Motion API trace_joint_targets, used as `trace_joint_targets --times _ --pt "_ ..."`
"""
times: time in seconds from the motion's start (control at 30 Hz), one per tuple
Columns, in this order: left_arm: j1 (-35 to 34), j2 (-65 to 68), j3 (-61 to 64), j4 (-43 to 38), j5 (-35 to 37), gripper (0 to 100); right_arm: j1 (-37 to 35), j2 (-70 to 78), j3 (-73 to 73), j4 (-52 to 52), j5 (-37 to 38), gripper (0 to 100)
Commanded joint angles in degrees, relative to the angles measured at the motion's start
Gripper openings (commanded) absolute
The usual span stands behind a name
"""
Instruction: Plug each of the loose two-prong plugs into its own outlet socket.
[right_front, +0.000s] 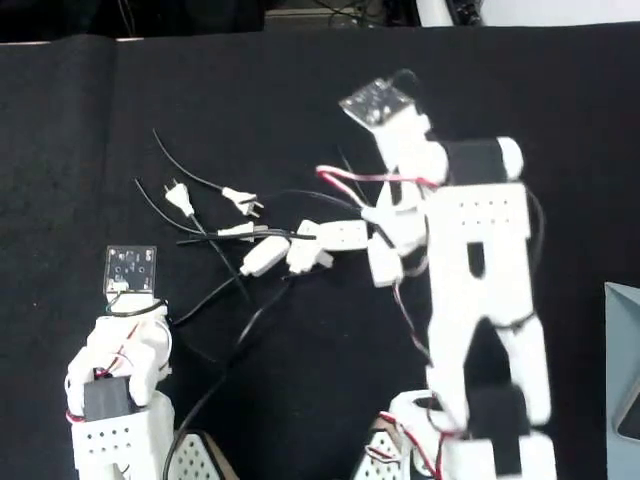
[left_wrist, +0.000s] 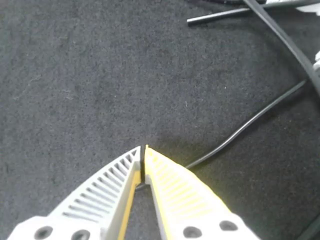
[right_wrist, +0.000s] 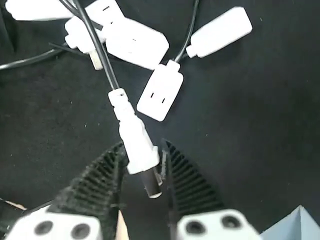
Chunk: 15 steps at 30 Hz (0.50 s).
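Nearest the lens in the right wrist view, one two-prong plug (right_wrist: 134, 137) is pinched between the black fingers of the right gripper (right_wrist: 143, 149). Its metal prongs (right_wrist: 152, 187) point back toward the wrist, and its black cord (right_wrist: 97, 50) runs away across the white blocks beyond. Just past the fingertips lies an outlet socket (right_wrist: 160, 92) with both slots showing, close against other white blocks of the same cluster. In the high view that socket cluster (right_front: 320, 240) sits at 9 o'clock from the right gripper, near the middle of the black cloth (right_front: 80, 120). Two more loose plugs (right_front: 243, 203) lie at 10 o'clock from it, unplugged, with their cords trailing. Whether any plug within the cluster is already seated cannot be told. The left gripper (left_wrist: 144, 150) has its fingers pressed together on nothing, over bare cloth at 8 o'clock from the cluster and well apart from it. Risks, as judged: the held prongs face away from the socket, so the plug must be turned first, and it could twist or slip out of the pinch. The cord draped over the blocks may drag them as the plug moves. The sockets lie loose and unbraced, so an insertion push is likely to slide one away or meet the slots at an angle
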Motion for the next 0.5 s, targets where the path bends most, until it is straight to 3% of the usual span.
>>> trace_joint_targets --times 0.0,0.23,0.47 --pt "-0.31 -0.26 1.10 -0.88 -0.35 3 0.97 -6.11 6.73 0.00 -0.70 1.1" --pt "-0.31 -0.26 1.10 -0.88 -0.35 3 -0.88 -6.99 30.73 -13.71 -0.09 1.1" --pt "-0.22 -0.26 1.10 -0.88 -0.35 3 -8.35 -6.90 44.79 -24.44 4.04 1.6"
